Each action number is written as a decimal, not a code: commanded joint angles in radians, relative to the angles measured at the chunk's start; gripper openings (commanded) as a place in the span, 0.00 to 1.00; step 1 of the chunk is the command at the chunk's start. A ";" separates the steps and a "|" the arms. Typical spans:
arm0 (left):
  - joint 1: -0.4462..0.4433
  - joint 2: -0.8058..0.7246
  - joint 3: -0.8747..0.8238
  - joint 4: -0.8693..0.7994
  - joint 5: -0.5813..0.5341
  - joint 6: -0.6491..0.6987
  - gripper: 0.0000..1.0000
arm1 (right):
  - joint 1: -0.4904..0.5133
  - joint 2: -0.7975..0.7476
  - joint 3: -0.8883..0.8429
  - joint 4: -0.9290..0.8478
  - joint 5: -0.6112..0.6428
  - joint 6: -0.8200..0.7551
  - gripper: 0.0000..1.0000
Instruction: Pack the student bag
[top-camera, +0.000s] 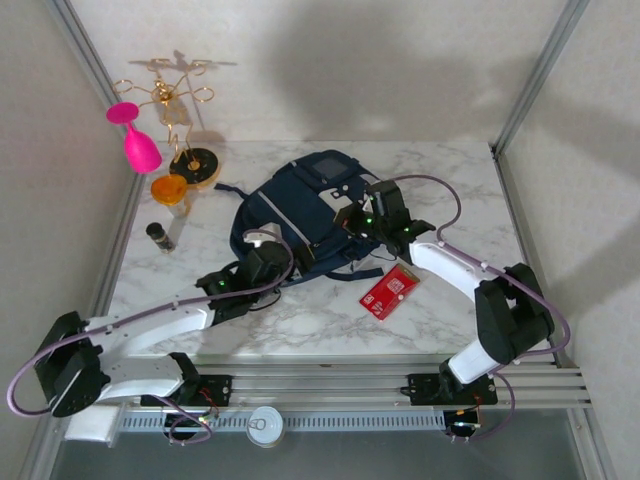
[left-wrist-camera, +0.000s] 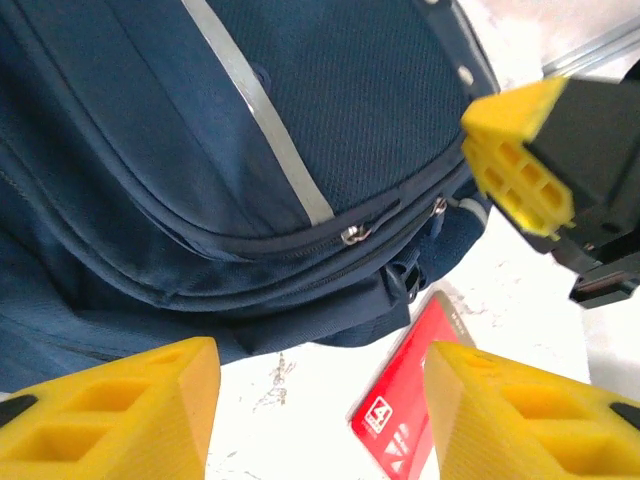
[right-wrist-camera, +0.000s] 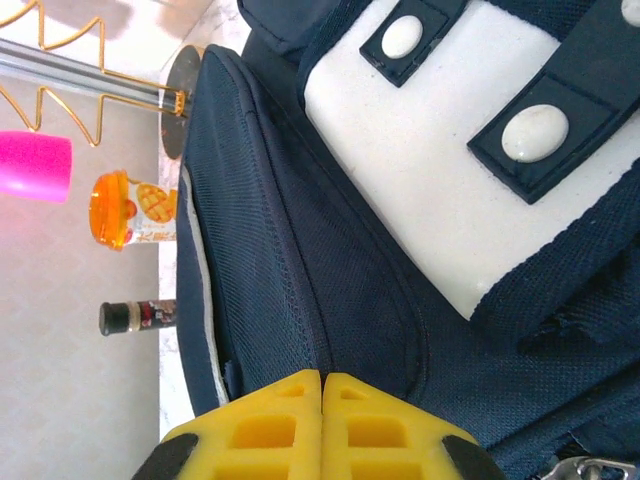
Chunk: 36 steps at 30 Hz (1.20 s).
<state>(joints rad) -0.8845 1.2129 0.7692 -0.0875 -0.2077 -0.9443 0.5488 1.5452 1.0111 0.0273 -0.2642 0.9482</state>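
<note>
Bag (top-camera: 300, 205), navy with grey stripes, lies flat in the middle of the marble bench (top-camera: 470, 170). Left fingers (top-camera: 268, 252) sit at its near edge, spread apart with nothing between them. The left wrist view looks past them at a zip pull (left-wrist-camera: 352, 235) on the bag. Red card (top-camera: 388, 292) lies on the bench just beside the bag's near right corner. Right fingers (right-wrist-camera: 322, 420) are clenched tight together over the bag's right side, near a white patch (right-wrist-camera: 420, 180) with dark tabs; no fabric shows between them. Left of the bag stand an orange cup (top-camera: 170, 190) and a dark bottle (top-camera: 160, 237), with a pink glass (top-camera: 135, 135) and a gold rack (top-camera: 180, 110) beyond.
</note>
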 joint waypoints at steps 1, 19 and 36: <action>-0.049 0.053 0.076 -0.030 -0.102 -0.027 0.52 | 0.009 -0.051 -0.025 0.087 -0.019 0.058 0.00; -0.053 0.298 0.160 0.050 -0.198 -0.425 0.43 | 0.065 -0.032 -0.043 0.150 -0.015 0.104 0.00; 0.019 0.343 0.182 0.045 -0.215 -0.574 0.53 | 0.088 -0.006 -0.060 0.207 -0.006 0.139 0.00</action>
<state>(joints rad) -0.8944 1.5341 0.9287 -0.0261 -0.3977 -1.4673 0.6144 1.5410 0.9524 0.1555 -0.2539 1.0706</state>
